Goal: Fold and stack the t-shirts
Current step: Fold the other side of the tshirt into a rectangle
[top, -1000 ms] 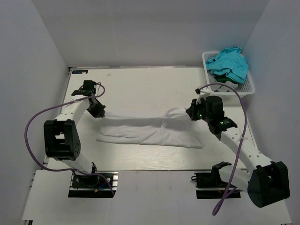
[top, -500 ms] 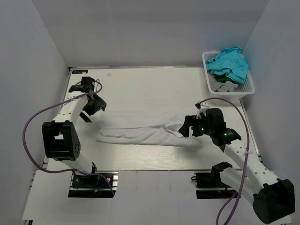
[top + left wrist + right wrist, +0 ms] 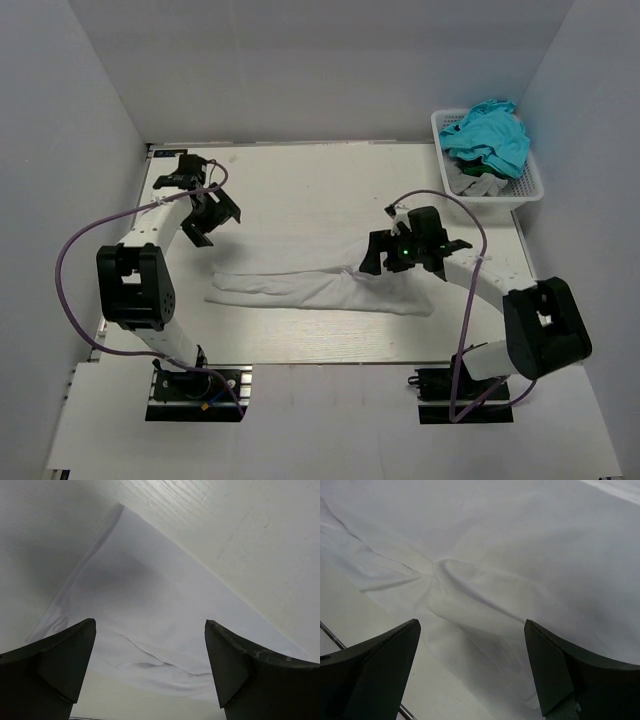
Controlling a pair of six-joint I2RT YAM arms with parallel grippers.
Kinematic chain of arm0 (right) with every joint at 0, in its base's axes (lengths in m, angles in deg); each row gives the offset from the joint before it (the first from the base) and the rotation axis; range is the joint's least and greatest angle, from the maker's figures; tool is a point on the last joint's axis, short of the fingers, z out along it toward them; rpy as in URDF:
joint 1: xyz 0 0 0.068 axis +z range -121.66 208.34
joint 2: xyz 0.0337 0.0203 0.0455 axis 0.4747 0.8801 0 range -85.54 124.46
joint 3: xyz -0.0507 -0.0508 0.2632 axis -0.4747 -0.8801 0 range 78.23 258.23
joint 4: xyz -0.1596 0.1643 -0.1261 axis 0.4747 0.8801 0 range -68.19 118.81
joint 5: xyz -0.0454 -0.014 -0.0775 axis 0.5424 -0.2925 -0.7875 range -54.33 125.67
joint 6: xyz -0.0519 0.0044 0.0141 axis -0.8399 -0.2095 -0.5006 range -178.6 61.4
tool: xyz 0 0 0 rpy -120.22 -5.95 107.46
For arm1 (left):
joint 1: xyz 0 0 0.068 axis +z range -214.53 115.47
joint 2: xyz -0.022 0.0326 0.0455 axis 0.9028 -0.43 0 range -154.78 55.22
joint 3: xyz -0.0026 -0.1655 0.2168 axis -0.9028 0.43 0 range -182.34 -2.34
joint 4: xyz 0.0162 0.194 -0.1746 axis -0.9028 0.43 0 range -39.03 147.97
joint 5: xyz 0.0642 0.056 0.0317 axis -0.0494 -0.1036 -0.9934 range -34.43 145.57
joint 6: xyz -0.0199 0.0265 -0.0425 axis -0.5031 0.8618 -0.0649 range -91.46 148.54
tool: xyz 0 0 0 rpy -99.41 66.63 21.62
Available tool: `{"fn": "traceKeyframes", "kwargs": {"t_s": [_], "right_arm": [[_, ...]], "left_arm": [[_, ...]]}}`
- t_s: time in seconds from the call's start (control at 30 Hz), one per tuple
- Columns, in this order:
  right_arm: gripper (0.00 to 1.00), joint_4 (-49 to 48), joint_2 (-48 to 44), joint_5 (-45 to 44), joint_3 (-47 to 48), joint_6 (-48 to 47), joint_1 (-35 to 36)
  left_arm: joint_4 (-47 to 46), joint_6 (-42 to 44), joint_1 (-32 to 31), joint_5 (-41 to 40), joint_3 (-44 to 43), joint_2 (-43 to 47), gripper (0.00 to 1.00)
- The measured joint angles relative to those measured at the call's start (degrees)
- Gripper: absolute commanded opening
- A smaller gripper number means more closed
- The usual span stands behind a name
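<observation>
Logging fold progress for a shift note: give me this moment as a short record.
white t-shirt: long folded strip, flat on table
left gripper: open, empty, near strip's left end
right gripper: open, empty, over its right half
turquoise t-shirts: heaped in basket, far right corner
stack: not started

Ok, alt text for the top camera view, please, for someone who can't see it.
A white t-shirt lies across the table as a long narrow band, held by neither arm. The left fingers stand open near its left end, the right fingers open over its right half. Turquoise t-shirts fill a white basket at the far right corner.
</observation>
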Motion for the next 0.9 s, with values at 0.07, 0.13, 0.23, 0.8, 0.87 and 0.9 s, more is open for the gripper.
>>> {"fn": "traceKeyframes", "kwargs": {"t_s": [0.07,0.13,0.23,0.8,0.87,0.9], "right_arm": [[0.9,0.61,2.49,0.85,0.37,-1.05,0.57],[0.9,2.75,3.26,2.6,0.96,-2.43,1.38],[0.9,6.49,2.4,7.32,1.46,-4.2,3.17],[0.9,20.04,-6.97,10.27,11.76,-5.95,7.85],[0.9,18.47,-7.37,5.46,13.44,-4.61,7.65],[0.9,18.01,-6.88,3.1,13.97,-3.78,7.5]], "left_arm": [[-0.81,0.42,0.0,1.05,1.42,-0.61,1.0],[-1.22,0.63,0.0,1.7,2.97,-0.61,1.0],[-1.84,0.83,0.0,2.19,4.24,-0.61,1.0],[-3.69,1.53,0.0,2.58,4.55,-0.59,1.0],[-3.69,1.77,0.0,2.75,4.55,-0.57,1.0],[-3.72,1.9,0.0,3.02,4.55,-0.55,1.0]]}}
